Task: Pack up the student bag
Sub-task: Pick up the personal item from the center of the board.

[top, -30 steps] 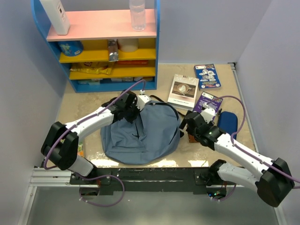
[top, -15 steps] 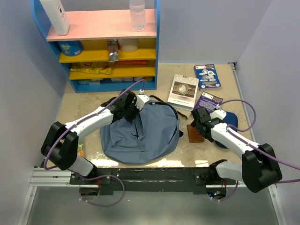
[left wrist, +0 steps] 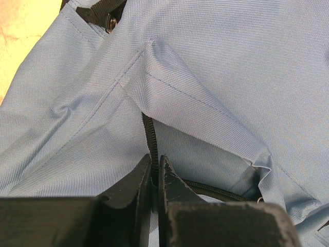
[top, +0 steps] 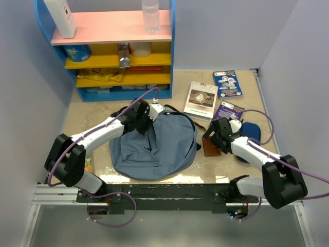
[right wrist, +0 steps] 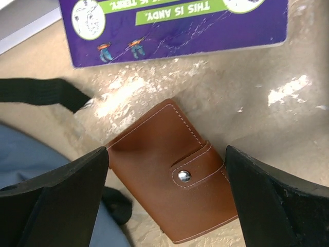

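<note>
The student bag [top: 159, 149] lies flat on the bench [top: 87, 113] in the middle of the top view. At the bag's upper edge, the left end effector [left wrist: 154, 162] has its fingers pinched together on the zipper [left wrist: 149, 131]. Just right of the bag, the right end effector [right wrist: 167, 157] hangs with its fingers spread wide to either side of a brown wallet [right wrist: 154, 180], which lies below a purple booklet [right wrist: 175, 25].
</note>
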Motion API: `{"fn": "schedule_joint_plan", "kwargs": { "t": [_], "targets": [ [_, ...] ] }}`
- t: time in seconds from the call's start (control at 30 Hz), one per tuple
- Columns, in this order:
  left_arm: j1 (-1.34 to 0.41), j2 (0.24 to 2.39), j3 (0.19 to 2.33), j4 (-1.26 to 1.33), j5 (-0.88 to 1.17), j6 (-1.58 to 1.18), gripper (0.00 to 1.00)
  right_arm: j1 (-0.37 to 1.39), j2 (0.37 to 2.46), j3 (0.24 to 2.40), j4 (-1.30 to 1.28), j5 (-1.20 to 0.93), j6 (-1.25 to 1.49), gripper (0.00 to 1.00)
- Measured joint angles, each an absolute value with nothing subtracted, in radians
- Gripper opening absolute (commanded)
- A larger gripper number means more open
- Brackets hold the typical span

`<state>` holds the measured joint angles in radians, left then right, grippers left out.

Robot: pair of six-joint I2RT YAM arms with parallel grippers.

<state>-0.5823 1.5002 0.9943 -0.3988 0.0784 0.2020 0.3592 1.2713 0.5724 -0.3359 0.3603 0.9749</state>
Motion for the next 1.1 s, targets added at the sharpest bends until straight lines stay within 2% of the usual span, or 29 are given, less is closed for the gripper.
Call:
{"fn": "schedule_joint_plan", "kwargs": {
  "t": [0.17, 0.4, 0.7, 0.97, 1.1],
  "targets": [
    [-0.582, 1.500, 0.994, -0.400, 0.078, 0.202, 0.09, 0.359, 1.206, 0.538, -0.340, 0.297, 0.976, 0.98],
    [-0.582, 1.500, 0.994, -0.400, 0.077, 0.202, 0.09, 0.360, 1.131, 0.494, -0.356, 0.199, 0.980, 0.80],
    [-0.576, 1.501, 0.994, -0.409, 0.067, 0.202, 0.09, 0.379, 0.952, 0.379, -0.313, 0.086, 1.002, 0.68],
    [-0.570, 1.501, 0.994, -0.414, 0.050, 0.202, 0.09, 0.379, 0.829, 0.381, -0.224, 0.049, 0.982, 0.65],
    [-0.570, 1.501, 0.994, -0.414, 0.050, 0.202, 0.09, 0.379, 0.838, 0.389, -0.174, 0.032, 0.973, 0.63]
  ]
}}
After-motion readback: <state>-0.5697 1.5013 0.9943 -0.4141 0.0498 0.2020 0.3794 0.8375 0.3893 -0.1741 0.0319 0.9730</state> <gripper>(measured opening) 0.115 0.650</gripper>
